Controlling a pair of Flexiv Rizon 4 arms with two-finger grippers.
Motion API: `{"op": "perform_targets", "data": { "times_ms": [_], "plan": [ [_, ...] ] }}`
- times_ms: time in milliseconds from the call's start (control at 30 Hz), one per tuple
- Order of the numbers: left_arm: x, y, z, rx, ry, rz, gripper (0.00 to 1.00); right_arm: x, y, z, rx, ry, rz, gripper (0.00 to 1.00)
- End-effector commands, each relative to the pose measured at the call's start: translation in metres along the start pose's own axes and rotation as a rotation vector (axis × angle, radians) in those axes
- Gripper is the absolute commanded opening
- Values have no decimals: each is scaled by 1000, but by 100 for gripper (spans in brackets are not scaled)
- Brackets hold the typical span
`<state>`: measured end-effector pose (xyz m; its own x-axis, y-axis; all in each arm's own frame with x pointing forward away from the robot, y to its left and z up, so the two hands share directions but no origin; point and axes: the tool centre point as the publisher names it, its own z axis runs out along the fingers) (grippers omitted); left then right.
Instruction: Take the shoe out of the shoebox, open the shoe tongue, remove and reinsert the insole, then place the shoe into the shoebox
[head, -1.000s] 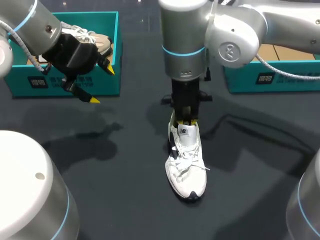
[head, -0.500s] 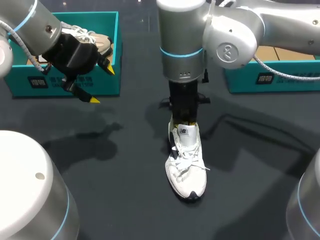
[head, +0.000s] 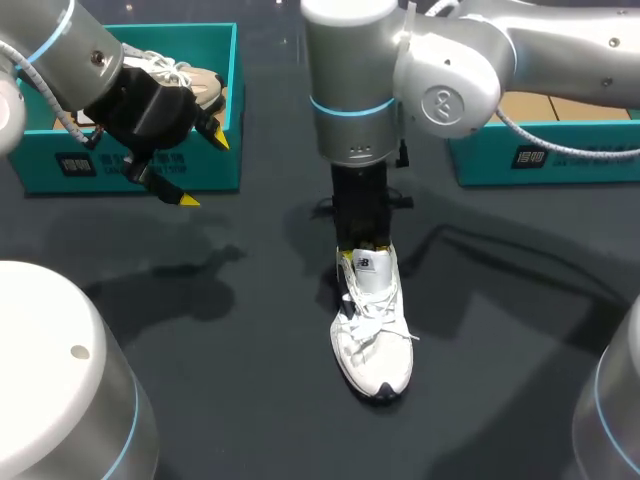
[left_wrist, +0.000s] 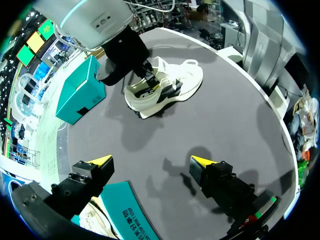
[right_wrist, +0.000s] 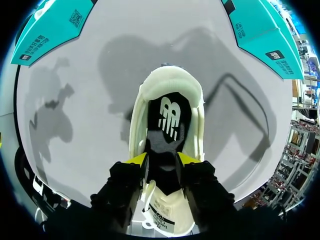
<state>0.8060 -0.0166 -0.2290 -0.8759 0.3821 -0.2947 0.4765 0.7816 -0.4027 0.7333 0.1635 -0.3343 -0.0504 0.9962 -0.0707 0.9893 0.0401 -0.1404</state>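
The right gripper (right_wrist: 162, 159) is part open over the black insole (right_wrist: 167, 120) inside the white shoe (head: 372, 330) standing mid-way across the bench (head: 250, 330), apparently to draw it out, while the left gripper (left_wrist: 151, 161) hangs open and empty by the left shoebox (head: 130, 165).

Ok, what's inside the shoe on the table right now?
The black insole shows in the white shoe at its heel, lying flat below the parted yellow tips of the right gripper. Its front part and the shoe's toe end are hidden beneath that gripper and the tongue.
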Motion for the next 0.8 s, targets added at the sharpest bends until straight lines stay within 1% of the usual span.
{"op": "perform_targets", "data": {
  "times_ms": [33,433,800],
  "plan": [
    [1,0,-1,-3,0,1,100,0,-2,-1,-6,-4,6,37],
    [1,0,-1,-3,0,1,100,-9,-6,-2,-15,13,23,41],
    [1,0,-1,-3,0,1,100,-8,-10,-1,-7,20,19,43]
  ]
}}
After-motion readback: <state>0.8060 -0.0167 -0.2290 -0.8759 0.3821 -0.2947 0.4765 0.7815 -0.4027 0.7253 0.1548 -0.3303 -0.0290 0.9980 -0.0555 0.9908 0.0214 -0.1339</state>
